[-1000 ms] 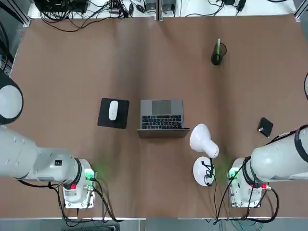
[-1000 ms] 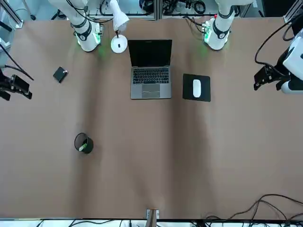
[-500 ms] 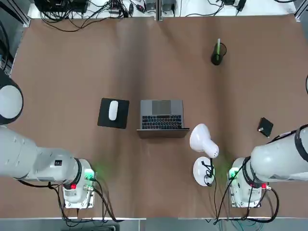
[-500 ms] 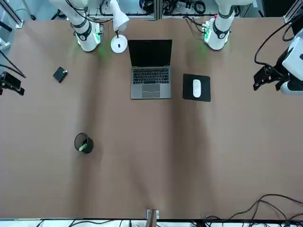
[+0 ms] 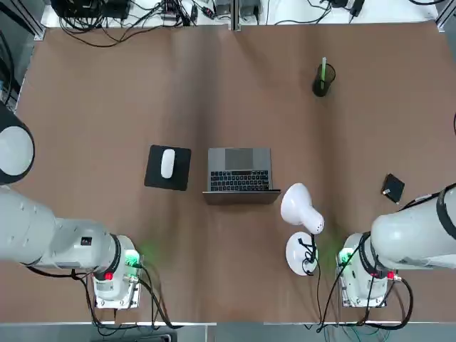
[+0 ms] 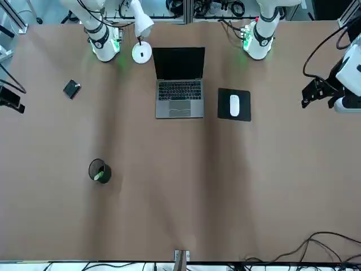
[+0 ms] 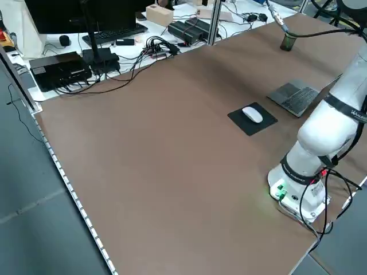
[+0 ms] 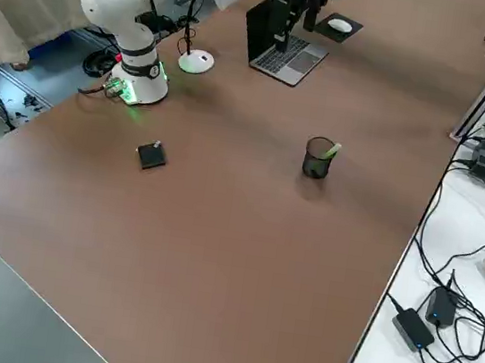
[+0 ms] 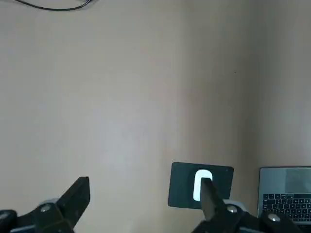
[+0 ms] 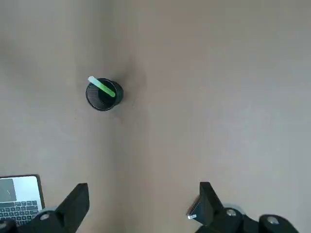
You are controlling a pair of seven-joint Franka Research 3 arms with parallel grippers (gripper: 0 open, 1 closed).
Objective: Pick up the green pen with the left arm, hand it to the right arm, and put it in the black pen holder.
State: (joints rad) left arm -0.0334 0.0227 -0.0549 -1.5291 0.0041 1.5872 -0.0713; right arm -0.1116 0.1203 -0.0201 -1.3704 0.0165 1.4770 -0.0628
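The green pen (image 5: 323, 71) stands tilted inside the black pen holder (image 5: 320, 87) at the far right of the table. The right wrist view shows the pen (image 10: 102, 86) poking out of the holder (image 10: 104, 96), far below the open, empty right gripper (image 10: 141, 199). In the front view that gripper (image 6: 11, 101) hangs at the picture's left edge, partly cut off. My left gripper (image 6: 317, 93) hovers high over the table's opposite side, well away from the holder. It is open and empty (image 9: 143, 196), with bare table under it.
An open laptop (image 5: 240, 169) sits mid-table, with a white mouse on a black pad (image 5: 168, 167) to its left. A white desk lamp (image 5: 302, 210) stands near the right arm's base, a small flat black square (image 5: 392, 188) to its right. Cables run along the far edge.
The right gripper has drawn back toward the robot's right side, now almost out of the front view. The left gripper, pen and holder have not moved.
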